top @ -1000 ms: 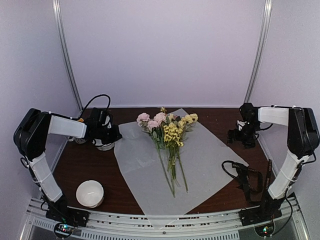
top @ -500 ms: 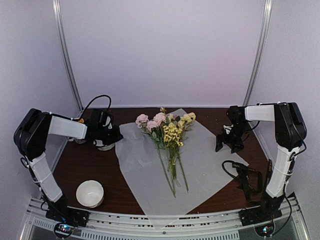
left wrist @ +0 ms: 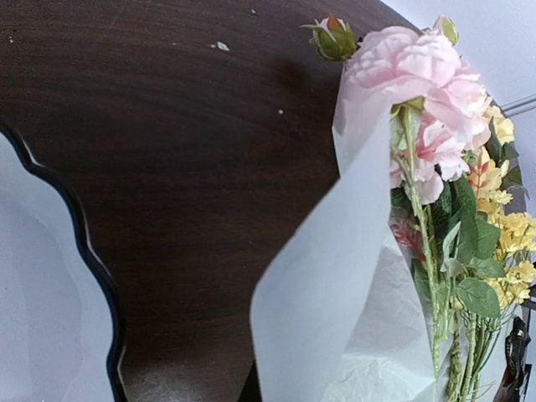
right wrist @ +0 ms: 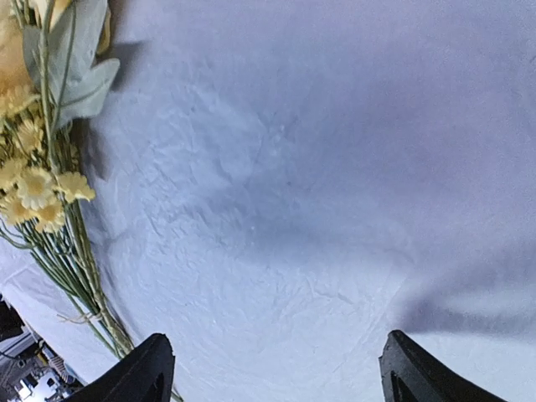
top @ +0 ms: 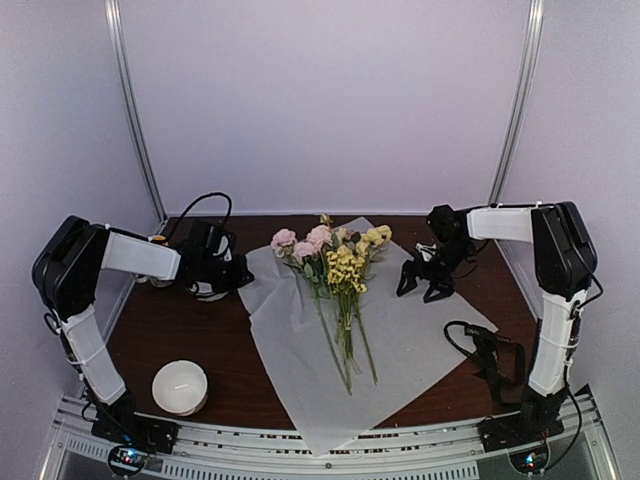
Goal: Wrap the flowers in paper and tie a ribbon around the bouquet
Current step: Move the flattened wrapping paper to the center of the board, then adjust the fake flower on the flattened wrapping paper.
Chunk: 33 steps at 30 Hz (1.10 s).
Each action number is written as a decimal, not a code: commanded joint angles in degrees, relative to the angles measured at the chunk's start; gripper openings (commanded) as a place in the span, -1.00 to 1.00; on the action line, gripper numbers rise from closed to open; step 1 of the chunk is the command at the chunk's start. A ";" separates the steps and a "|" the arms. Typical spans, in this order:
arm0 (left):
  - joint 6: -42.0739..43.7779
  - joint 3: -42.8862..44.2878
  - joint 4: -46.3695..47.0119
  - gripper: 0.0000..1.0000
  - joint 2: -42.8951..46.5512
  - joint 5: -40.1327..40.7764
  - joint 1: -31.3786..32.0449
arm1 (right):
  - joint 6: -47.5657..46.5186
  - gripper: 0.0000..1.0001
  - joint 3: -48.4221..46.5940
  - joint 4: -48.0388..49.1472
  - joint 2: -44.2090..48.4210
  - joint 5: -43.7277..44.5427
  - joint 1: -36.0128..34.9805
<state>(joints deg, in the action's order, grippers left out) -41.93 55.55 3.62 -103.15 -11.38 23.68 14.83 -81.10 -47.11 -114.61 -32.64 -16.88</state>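
Your left gripper (top: 228, 276): clenched on the paper (top: 405, 325) at its 10 o'clock edge, edge raised | your right gripper (top: 420, 286): jaws wide, empty, over the paper at 2 o'clock | flowers (top: 341, 272): mid-sheet, blooms toward 12 o'clock, stems toward 6.

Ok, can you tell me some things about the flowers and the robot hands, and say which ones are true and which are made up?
The flowers lie on the paper. True.
The ribbon is tied round the stems. False: it lies loose on the table, to the right of the paper.
The right gripper hangs open above the paper. True.
The white bowl has flowers in it. False: no flowers are in it; it sits apart on the table, left of the paper.
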 commanded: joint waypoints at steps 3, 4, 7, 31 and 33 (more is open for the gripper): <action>0.18 1.97 -0.31 -1.00 -0.08 2.78 0.85 | 0.93 0.71 -4.60 -5.38 7.29 16.33 -0.77; 1.25 2.31 -1.30 -1.00 0.49 3.44 0.84 | 0.45 0.72 -3.76 -6.11 9.51 18.42 -1.45; 5.41 3.80 -5.29 -0.67 3.15 5.74 0.91 | 0.56 0.72 1.39 -5.91 16.65 21.69 -4.54; 70.33 -10.91 -25.71 0.52 35.68 24.53 61.87 | 13.43 0.72 28.69 10.52 32.08 21.36 -40.18; 73.49 -11.34 -26.96 0.53 31.19 28.17 64.26 | 13.68 0.72 28.99 11.68 31.56 21.63 -41.56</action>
<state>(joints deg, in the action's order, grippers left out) 20.38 45.21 -20.29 -66.92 11.16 84.55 27.27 -52.73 -39.90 -83.24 -11.73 -55.92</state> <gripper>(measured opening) 0.759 0.860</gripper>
